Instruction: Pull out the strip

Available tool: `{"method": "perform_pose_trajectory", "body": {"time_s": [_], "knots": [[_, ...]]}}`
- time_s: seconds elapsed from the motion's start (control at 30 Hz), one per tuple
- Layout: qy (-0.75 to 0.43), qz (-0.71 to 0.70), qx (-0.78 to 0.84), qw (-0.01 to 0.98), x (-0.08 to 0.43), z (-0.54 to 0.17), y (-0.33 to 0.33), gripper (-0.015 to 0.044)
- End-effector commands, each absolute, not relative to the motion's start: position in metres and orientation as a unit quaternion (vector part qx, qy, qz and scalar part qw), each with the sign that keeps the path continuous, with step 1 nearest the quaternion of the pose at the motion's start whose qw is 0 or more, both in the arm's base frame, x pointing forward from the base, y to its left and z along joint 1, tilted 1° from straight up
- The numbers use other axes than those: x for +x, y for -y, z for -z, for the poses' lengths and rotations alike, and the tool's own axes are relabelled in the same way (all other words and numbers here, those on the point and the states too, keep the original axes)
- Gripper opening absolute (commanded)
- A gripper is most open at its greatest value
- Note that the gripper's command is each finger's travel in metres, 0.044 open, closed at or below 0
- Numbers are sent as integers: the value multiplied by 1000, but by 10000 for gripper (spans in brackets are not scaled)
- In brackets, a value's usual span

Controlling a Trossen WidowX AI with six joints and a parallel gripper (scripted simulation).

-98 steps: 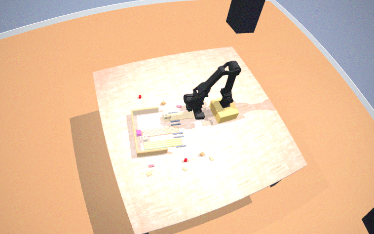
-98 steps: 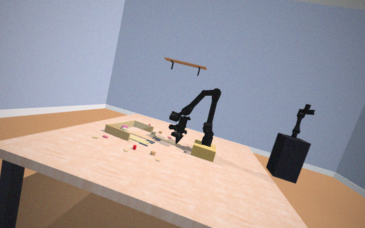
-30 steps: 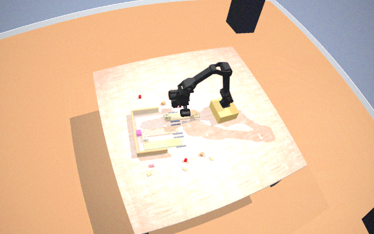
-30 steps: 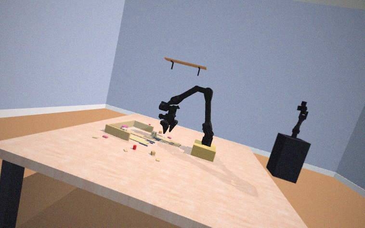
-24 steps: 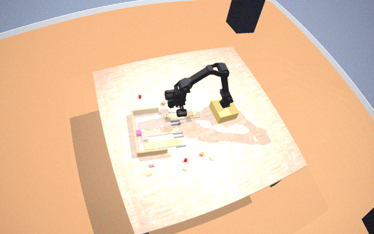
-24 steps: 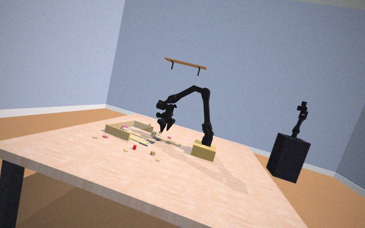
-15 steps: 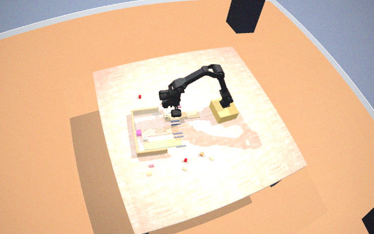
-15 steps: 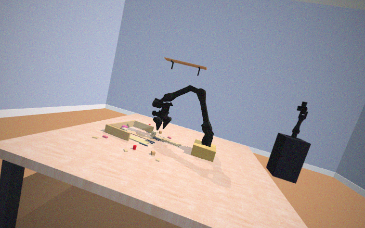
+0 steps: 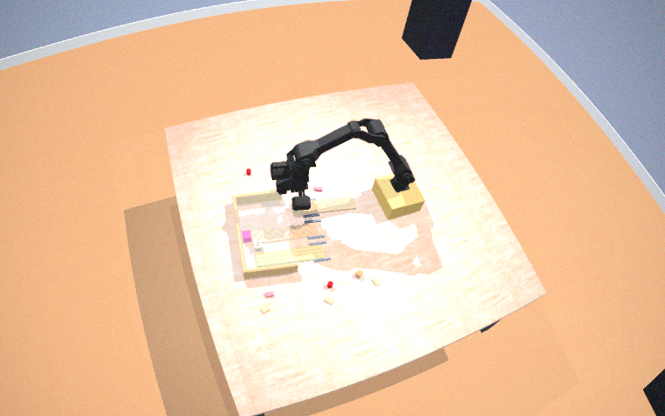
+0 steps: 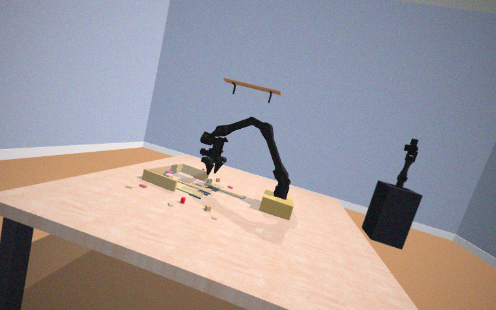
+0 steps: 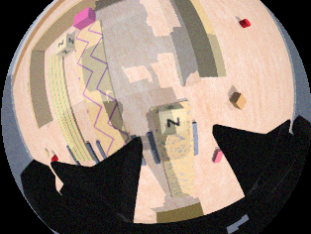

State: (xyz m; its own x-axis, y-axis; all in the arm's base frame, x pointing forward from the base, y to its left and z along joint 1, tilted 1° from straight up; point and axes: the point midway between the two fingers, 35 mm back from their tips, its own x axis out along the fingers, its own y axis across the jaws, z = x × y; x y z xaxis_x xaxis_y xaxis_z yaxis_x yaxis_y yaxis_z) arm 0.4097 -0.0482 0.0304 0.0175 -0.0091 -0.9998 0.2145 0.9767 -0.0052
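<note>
A pale cube marked with a Z- or N-like letter (image 10: 209, 181) (image 11: 170, 120) is at the far end of the speckled strip (image 9: 335, 204) (image 10: 233, 194) (image 11: 179, 174), which lies outside the tray's open side, toward the arm's base. My gripper (image 10: 212, 172) (image 11: 178, 135) is open and empty above this cube, fingers pointing down, one to each side in the wrist view. The arm hides the cube in the top view. A second lettered cube (image 9: 258, 246) (image 11: 65, 45) is at the far end of the striped strip (image 9: 289, 254) (image 11: 69, 114).
A zigzag strip (image 9: 298, 231) (image 11: 94, 94) has a magenta block (image 9: 246, 236) (image 11: 84, 18) at its far end. Tray walls (image 9: 270, 272) (image 10: 159, 180) stand on three sides. Short blue rails (image 9: 316, 237) (image 11: 195, 138) flank the strips. A tan block (image 11: 238, 100) and a pink block (image 9: 318, 189) (image 11: 217, 156) lie nearby.
</note>
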Motion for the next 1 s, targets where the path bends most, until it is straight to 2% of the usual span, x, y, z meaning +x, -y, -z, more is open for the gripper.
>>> {"method": "perform_pose_trajectory", "body": {"time_s": [0.0,0.97], "knots": [[-698,76,74,709,412,-23,48,256],[-698,76,74,709,412,23,49,250]]}}
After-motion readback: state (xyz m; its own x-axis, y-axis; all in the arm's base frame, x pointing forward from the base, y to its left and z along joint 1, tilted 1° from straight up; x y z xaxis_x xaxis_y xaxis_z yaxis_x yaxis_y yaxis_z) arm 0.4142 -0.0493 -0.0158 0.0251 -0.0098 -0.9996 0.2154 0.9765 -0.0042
